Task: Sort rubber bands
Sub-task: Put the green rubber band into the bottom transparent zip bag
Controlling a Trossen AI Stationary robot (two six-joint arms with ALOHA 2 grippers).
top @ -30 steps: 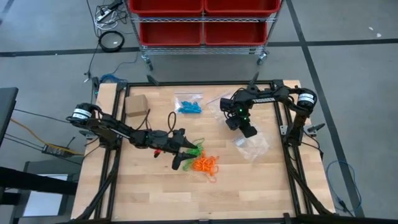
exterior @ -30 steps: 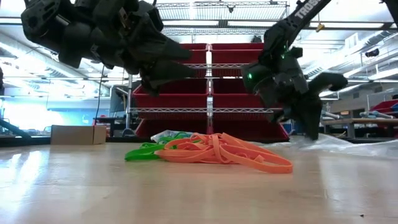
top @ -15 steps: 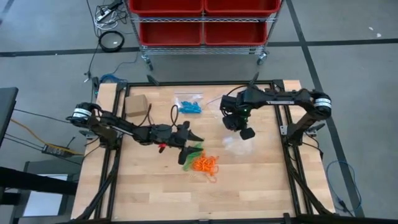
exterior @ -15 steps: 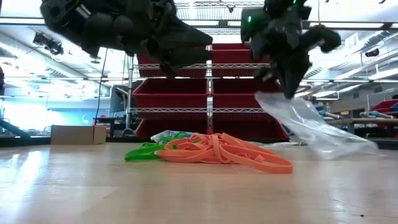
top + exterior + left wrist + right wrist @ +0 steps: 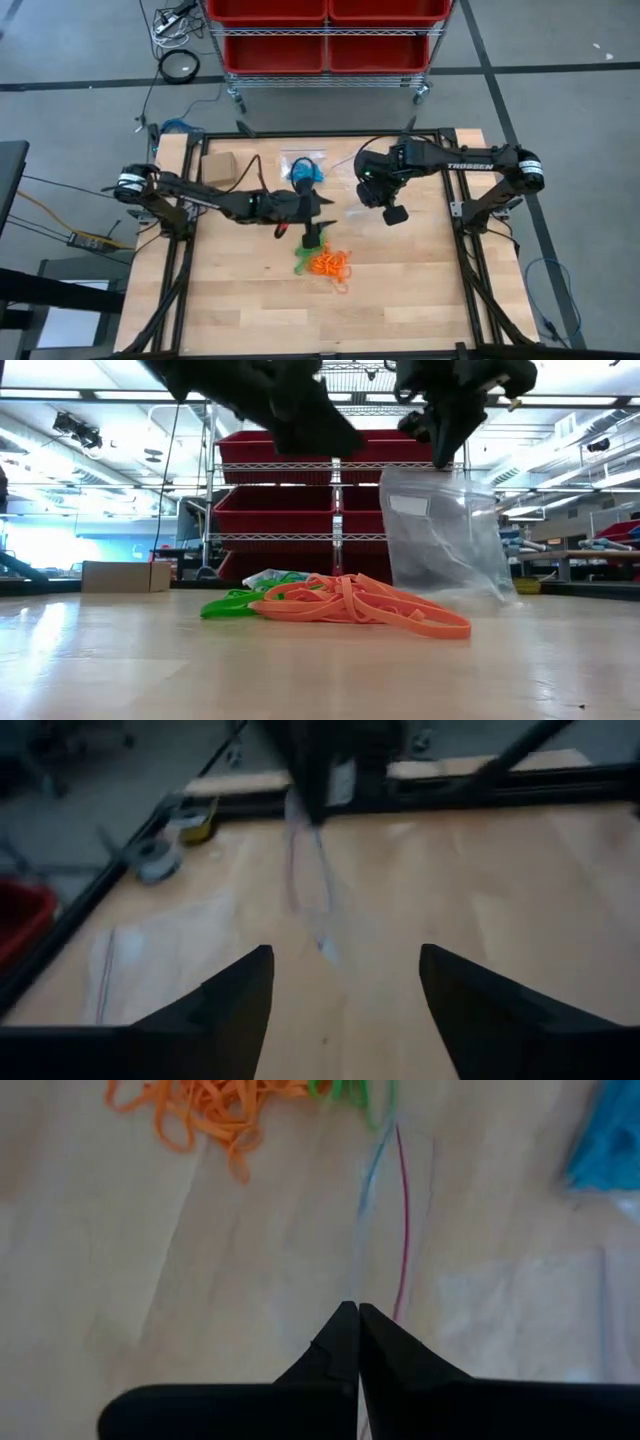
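Observation:
A loose pile of orange rubber bands (image 5: 329, 263) and a few green ones (image 5: 303, 266) lies mid-table. Blue ones (image 5: 305, 172) sit in a clear bag at the far side. My right gripper (image 5: 394, 212) is shut on another clear zip bag (image 5: 440, 530), which hangs below it to the right of the pile. My left gripper (image 5: 321, 222) hovers open above the table just beyond the pile, pointing toward the hanging bag (image 5: 305, 870), with nothing between its fingers. My right gripper pinches the bag's top edge (image 5: 372, 1270), the one with the coloured zip lines, between its two shut fingers. The fingers come from above, pointing steeply down. The bag hangs upright and slack below them; whether its bottom (image 5: 455, 592) touches the table I cannot tell.
A small cardboard box (image 5: 220, 168) stands at the far left of the table. Another clear bag (image 5: 520, 1310) lies flat on the wood under my right gripper. Red bins on a wire rack (image 5: 325, 35) stand beyond the far edge. Bare wood (image 5: 300, 310) lies toward the near edge.
My right gripper has risen, staying shut, and has drawn the clear bag up from lying crumpled on the table until it hangs upright. My left gripper has risen and moved toward the table's right and far side, away from the band pile.

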